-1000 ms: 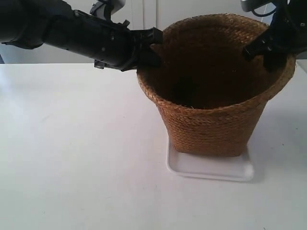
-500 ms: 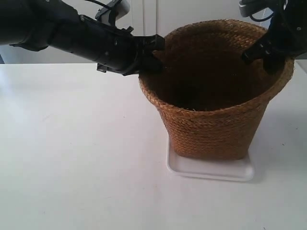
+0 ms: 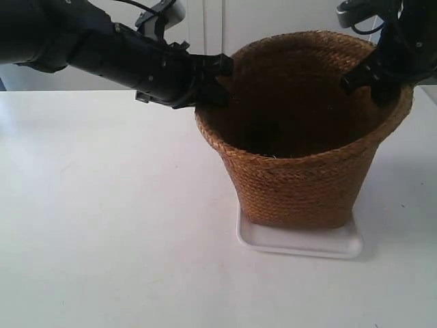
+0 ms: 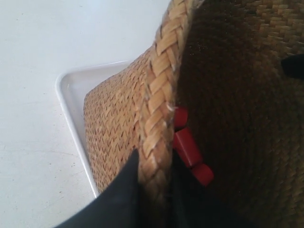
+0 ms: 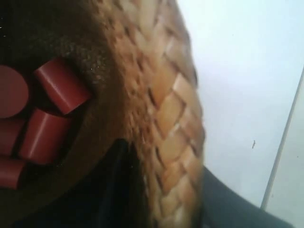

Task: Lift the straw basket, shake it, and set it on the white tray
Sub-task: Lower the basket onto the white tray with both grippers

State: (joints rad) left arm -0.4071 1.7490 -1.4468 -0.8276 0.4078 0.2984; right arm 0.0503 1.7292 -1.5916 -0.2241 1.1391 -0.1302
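The straw basket (image 3: 300, 184) stands over the white tray (image 3: 300, 244) on the bench (image 3: 102, 225); whether its base rests on the tray cannot be determined. The left pincer (image 4: 153, 164) is clenched on the basket's braided rim, one finger inside and one outside. The right pincer (image 5: 164, 175) grasps the rim likewise. Inside the basket lie red cylinders (image 5: 61, 85).

A matte white tabletop (image 3: 102, 225) fills the foreground; the light is soft. Behind it stand pale panels (image 3: 212, 27) with vertical seams.
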